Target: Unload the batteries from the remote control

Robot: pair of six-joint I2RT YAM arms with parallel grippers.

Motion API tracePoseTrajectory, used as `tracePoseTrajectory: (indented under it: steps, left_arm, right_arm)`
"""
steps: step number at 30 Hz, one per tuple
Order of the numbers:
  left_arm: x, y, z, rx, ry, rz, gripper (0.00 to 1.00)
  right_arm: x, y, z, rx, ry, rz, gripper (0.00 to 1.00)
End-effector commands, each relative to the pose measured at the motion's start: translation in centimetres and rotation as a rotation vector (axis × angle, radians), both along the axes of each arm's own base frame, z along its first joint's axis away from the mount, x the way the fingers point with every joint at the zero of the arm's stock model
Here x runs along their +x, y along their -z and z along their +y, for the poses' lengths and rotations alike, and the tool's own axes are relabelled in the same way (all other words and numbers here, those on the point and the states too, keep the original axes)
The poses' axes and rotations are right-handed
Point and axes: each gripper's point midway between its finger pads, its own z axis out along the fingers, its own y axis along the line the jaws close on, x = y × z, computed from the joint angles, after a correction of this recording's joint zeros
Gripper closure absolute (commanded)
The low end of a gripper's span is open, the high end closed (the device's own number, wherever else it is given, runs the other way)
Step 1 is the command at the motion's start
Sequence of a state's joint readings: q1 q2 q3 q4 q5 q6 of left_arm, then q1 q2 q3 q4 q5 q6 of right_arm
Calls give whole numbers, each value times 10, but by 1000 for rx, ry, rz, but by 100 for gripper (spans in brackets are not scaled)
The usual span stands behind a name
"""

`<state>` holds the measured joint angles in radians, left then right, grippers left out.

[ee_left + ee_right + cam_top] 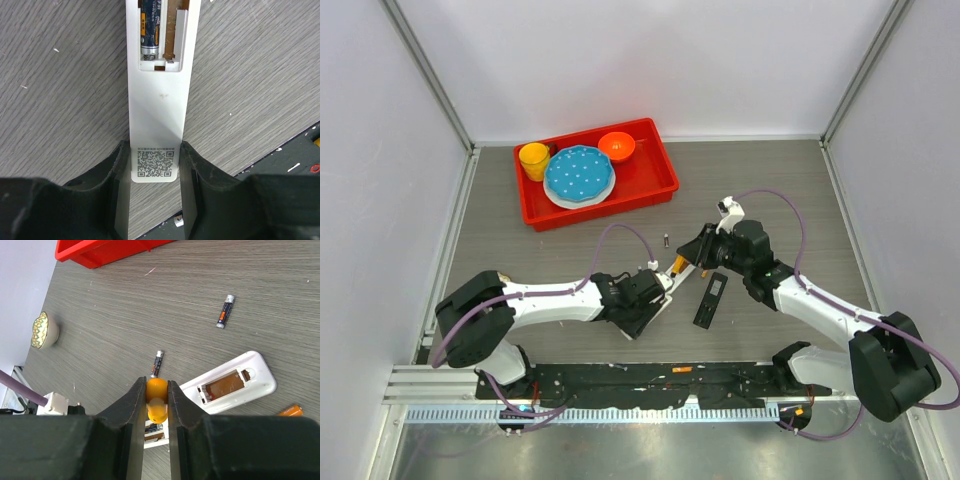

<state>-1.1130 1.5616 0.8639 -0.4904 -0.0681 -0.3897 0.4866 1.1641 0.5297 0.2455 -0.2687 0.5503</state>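
My left gripper [154, 157] is shut on the end of a white remote [157, 100] that lies back-up on the table, its jaws at the QR label. The remote's compartment is open, with one dark battery [149, 30] in it. In the top view this gripper [652, 292] is at table centre. My right gripper [157, 386] is shut on an orange screwdriver handle [157, 407], held over that compartment; it also shows in the top view [692, 255]. The far part of the white remote [230, 382] has an empty recess. Loose batteries [225, 311] [157, 363] lie on the table, one of them orange [289, 411].
A red tray [655, 185] at the back holds a yellow cup [533, 160], a blue plate [578, 174] and an orange bowl [616, 146]. A black remote-like bar [710, 298] lies right of centre. A small bowl [42, 330] stands on the table. A black rail [650, 378] runs along the near edge.
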Motion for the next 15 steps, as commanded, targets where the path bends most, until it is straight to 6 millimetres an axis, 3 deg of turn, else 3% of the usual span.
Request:
tracePoseTrajectory:
  steps: [1,15]
  left_arm:
    - [-2,7,-11,-24,18,2,100]
    - [-3,8,-9,-13,21,3,100]
  right_arm:
    - [15,-20,4,13,14,-73,99]
    - [16,-1,9,9,-6,-25,99]
